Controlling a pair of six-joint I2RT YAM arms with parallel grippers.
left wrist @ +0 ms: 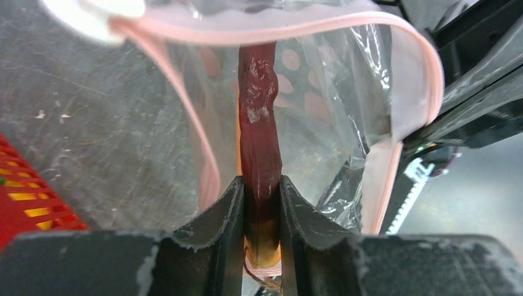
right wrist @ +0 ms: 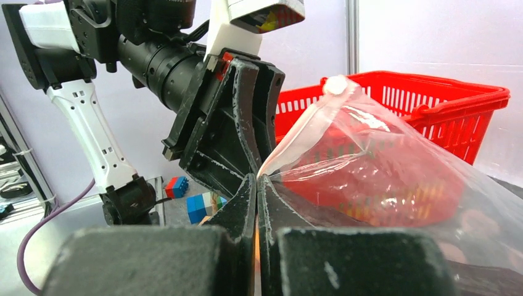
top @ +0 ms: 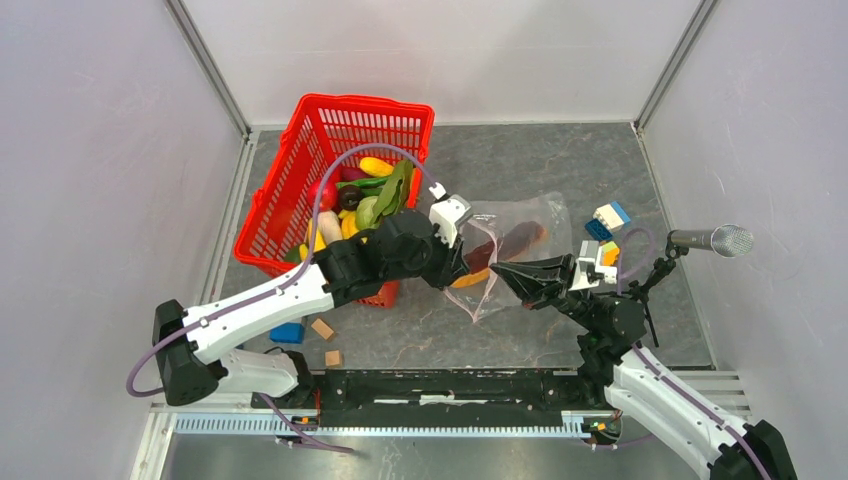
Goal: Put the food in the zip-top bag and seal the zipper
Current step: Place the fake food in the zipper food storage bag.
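Note:
The clear zip-top bag (top: 530, 262) lies right of centre, its mouth toward the left arm. My left gripper (top: 474, 262) (left wrist: 262, 192) is shut on a long dark red piece of food (left wrist: 259, 117) with an orange end, and the piece reaches through the mouth into the bag (left wrist: 345, 92). The pink zipper (left wrist: 308, 26) arches open around it. My right gripper (top: 502, 271) (right wrist: 256, 180) is shut on the bag's edge (right wrist: 290, 154), holding that edge up off the table. More food (top: 365, 195) lies in the red basket (top: 290, 205).
Coloured building blocks (top: 608, 222) lie just right of the bag. A blue block (top: 287, 333) and two wooden blocks (top: 322, 328) sit near the left arm's base. A microphone (top: 715, 240) juts in from the right wall. White walls enclose the table.

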